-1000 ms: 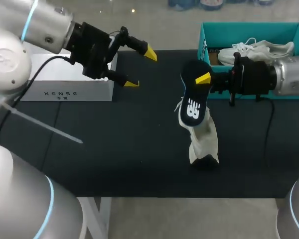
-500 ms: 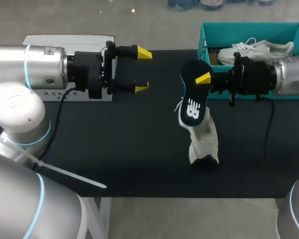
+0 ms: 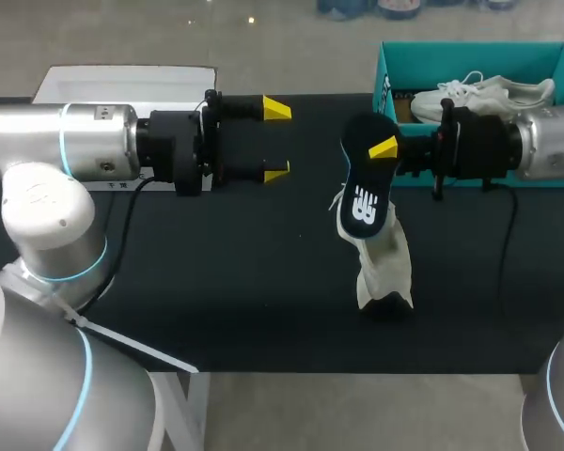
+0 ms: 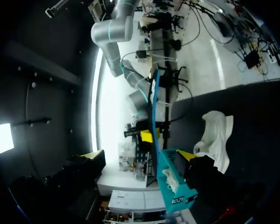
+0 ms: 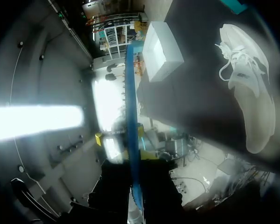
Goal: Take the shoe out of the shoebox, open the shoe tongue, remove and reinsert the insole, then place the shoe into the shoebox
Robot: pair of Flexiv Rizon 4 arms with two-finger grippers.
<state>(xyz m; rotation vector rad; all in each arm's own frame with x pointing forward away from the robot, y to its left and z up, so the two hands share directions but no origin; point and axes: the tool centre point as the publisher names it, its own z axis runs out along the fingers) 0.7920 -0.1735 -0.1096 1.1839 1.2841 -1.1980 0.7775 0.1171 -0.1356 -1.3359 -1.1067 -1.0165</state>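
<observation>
The insole (image 3: 365, 193) is gripped by the right end effector (image 3: 387, 150) above the shoe (image 3: 383, 268) on the surface (image 3: 216, 282). The left end effector (image 3: 276, 141) is seen open at 9 o'clock of the right one.

The right gripper (image 5: 126, 144) pinches a thin blue insole (image 5: 129, 93), seen from its edge. A white shoe (image 5: 249, 98) is on the black table (image 5: 191, 107) beside it. A white box (image 5: 162, 50) sits farther off.

Head camera looks down from behind; all three views share the shoe (image 3: 383, 268).
</observation>
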